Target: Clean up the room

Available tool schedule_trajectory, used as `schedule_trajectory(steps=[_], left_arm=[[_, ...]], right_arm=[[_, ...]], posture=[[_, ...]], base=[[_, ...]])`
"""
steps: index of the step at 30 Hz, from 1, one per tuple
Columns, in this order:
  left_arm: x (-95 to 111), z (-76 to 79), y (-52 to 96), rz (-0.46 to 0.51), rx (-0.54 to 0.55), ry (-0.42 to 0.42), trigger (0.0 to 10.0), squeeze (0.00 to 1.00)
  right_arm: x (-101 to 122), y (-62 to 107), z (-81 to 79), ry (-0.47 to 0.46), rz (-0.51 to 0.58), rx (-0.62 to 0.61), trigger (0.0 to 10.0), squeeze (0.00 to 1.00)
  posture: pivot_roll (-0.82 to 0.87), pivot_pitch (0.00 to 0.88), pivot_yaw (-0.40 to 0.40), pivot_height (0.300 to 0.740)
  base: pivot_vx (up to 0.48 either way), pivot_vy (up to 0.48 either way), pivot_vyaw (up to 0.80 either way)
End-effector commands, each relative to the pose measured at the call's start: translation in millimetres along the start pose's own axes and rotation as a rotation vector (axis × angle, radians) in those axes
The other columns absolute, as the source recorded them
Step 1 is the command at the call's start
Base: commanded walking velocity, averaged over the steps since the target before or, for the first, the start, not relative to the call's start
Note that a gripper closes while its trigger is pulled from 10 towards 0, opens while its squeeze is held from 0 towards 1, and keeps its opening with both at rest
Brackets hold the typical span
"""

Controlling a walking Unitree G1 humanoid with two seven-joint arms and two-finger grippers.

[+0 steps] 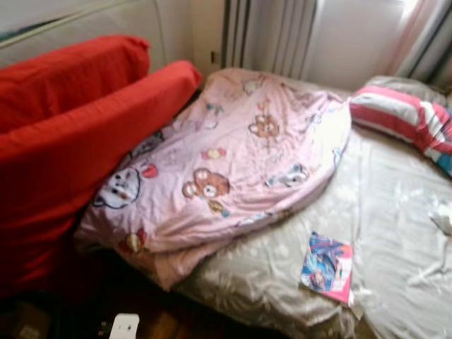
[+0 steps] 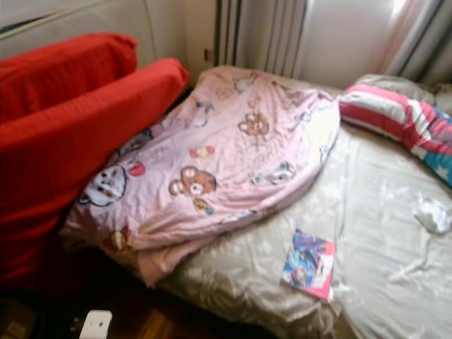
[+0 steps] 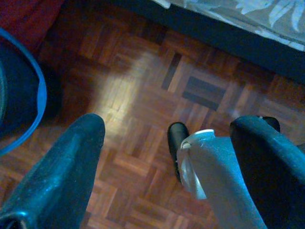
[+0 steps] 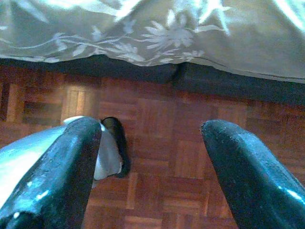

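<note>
A rumpled pink quilt (image 1: 233, 162) with bear prints lies heaped across the left half of the bed (image 1: 395, 212), spilling over its near edge. A colourful book (image 1: 327, 267) rests on the grey sheet near the front edge. A pink-and-white striped pillow (image 1: 406, 116) sits at the far right, and a small crumpled white item (image 2: 432, 214) lies on the sheet on the right. My left gripper (image 3: 170, 124) hangs open over the parquet floor. My right gripper (image 4: 151, 128) is open too, above the floor beside the bed's edge.
Two big red cushions (image 1: 78, 127) lean against the bed's left side. The white body of my left gripper hangs over the dark floor below them. Curtains (image 1: 268, 35) hang behind the bed. A blue-rimmed dark object (image 3: 19, 95) stands by my left gripper.
</note>
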State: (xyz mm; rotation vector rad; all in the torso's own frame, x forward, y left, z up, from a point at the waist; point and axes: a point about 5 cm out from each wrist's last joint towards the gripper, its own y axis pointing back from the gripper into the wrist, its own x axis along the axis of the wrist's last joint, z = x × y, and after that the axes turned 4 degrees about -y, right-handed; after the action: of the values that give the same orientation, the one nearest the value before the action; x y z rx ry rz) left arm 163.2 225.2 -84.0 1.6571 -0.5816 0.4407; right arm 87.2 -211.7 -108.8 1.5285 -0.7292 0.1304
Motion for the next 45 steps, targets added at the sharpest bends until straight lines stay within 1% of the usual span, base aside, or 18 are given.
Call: schedule_trajectory(steps=[1, 16, 17, 18, 19, 21, 26, 27, 28, 29, 31, 33, 34, 36, 37, 38, 43, 45], left_arm=[[-6.7, 1.0, 1.2, -0.030, -0.005, 0.001, 10.0, 0.00], [-6.3, -1.5, 1.5, -0.023, 0.009, -0.006, 10.0, 0.00], [-6.0, -2.0, 1.7, -0.011, 0.017, 0.023, 10.0, 0.00], [-6.0, -2.0, 1.7, -0.011, 0.017, 0.023, 10.0, 0.00], [-5.8, -2.6, 2.1, 0.006, 0.028, 0.077, 10.0, 0.00], [-5.4, -3.1, 2.5, 0.022, 0.037, 0.116, 10.0, 0.00], [-2.1, -5.1, 3.7, 0.083, 0.062, 0.159, 10.0, 0.00], [17.6, -14.1, 2.5, 0.187, 0.088, 0.128, 10.0, 0.00], [53.1, -30.6, 5.3, 0.389, 0.108, 0.103, 10.0, 0.00], [64.6, -35.4, 7.5, 0.455, 0.113, 0.095, 10.0, 0.00], [73.5, -38.9, 10.4, 0.519, 0.120, 0.095, 10.0, 0.00], [82.0, -41.5, 14.4, 0.586, 0.136, 0.092, 10.0, 0.00], [92.9, -42.9, 18.5, 0.658, 0.146, 0.105, 10.0, 0.00], [100.0, -43.6, 20.7, 0.695, 0.146, 0.132, 10.0, 0.00], [110.0, -43.9, 24.2, 0.746, 0.139, 0.144, 10.0, 0.00], [112.8, -43.6, 25.5, 0.762, 0.134, 0.143, 10.0, 0.00], [111.0, -40.7, 33.2, 0.813, 0.118, 0.137, 10.0, 0.00], [106.4, -40.0, 37.5, 0.824, 0.121, 0.138, 10.0, 0.00]], right_arm=[[-4.3, 1.7, 3.4, -0.011, -0.013, -0.014, 10.0, 0.00], [-4.2, 1.8, 2.1, -0.031, 0.003, -0.018, 10.0, 0.00], [-2.9, 1.9, 1.8, -0.050, 0.024, -0.021, 10.0, 0.00], [-2.9, 1.9, 1.8, -0.050, 0.024, -0.021, 10.0, 0.00], [-1.9, 2.2, 1.6, -0.083, 0.049, -0.030, 10.0, 0.00], [-1.3, 2.5, 1.8, -0.109, 0.068, -0.038, 10.0, 0.00], [1.8, 3.1, 1.0, -0.105, 0.108, -0.027, 10.0, 0.00], [4.2, 3.4, 0.9, -0.086, 0.130, -0.022, 10.0, 0.00], [46.5, -4.9, -11.7, -0.058, 0.292, 0.012, 10.0, 0.00], [76.2, -8.6, -21.8, -0.050, 0.392, 0.034, 10.0, 0.00], [119.3, -9.8, -35.6, -0.051, 0.530, 0.063, 10.0, 0.00], [141.9, -6.0, -39.4, -0.047, 0.625, 0.083, 10.0, 0.00], [151.1, -1.9, -39.6, -0.023, 0.684, 0.117, 10.0, 0.00], [154.0, 0.3, -39.3, -0.023, 0.711, 0.124, 10.0, 0.00], [157.5, 3.7, -39.8, -0.015, 0.748, 0.134, 10.0, 0.00], [158.2, 5.1, -39.7, -0.013, 0.763, 0.136, 10.0, 0.00], [152.8, 13.6, -34.8, -0.029, 0.831, 0.133, 10.0, 0.00], [148.0, 18.3, -34.2, 0.027, 0.852, 0.145, 10.0, 0.00]], posture=[[0.20, 0.043, -0.041, 0.740], [0.20, 0.047, -0.026, 0.740], [0.19, 0.047, -0.022, 0.740], [0.19, 0.047, -0.022, 0.740], [0.19, 0.048, -0.019, 0.740], [0.19, 0.047, -0.017, 0.740], [0.19, 0.047, -0.018, 0.740], [0.19, 0.051, -0.018, 0.740], [0.18, 0.053, -0.022, 0.740], [0.18, 0.054, -0.022, 0.740], [0.17, 0.056, -0.027, 0.740], [0.17, 0.051, -0.031, 0.740], [0.17, 0.049, -0.036, 0.740], [0.17, 0.043, -0.043, 0.740], [0.17, 0.040, -0.046, 0.740], [0.17, 0.038, -0.048, 0.740], [0.16, 0.025, -0.054, 0.740], [0.16, 0.019, -0.054, 0.740]], base=[[0.000, 0.000, -0.71], [0.000, 0.000, -0.70], [0.000, 0.000, 0.00], [0.000, 0.000, 0.00], [0.000, 0.000, 0.00], [0.000, 0.000, 0.00], [0.000, 0.000, 0.00], [0.000, 0.000, 0.00], [0.000, 0.000, 0.00], [0.000, 0.000, 0.00], [0.000, 0.000, 0.00], [0.000, 0.000, 0.00], [0.000, 0.000, 0.00], [0.000, 0.000, 0.00], [0.000, 0.000, 0.00], [0.000, 0.000, 0.00], [0.000, 0.000, 0.00], [0.000, 0.000, 0.00]])
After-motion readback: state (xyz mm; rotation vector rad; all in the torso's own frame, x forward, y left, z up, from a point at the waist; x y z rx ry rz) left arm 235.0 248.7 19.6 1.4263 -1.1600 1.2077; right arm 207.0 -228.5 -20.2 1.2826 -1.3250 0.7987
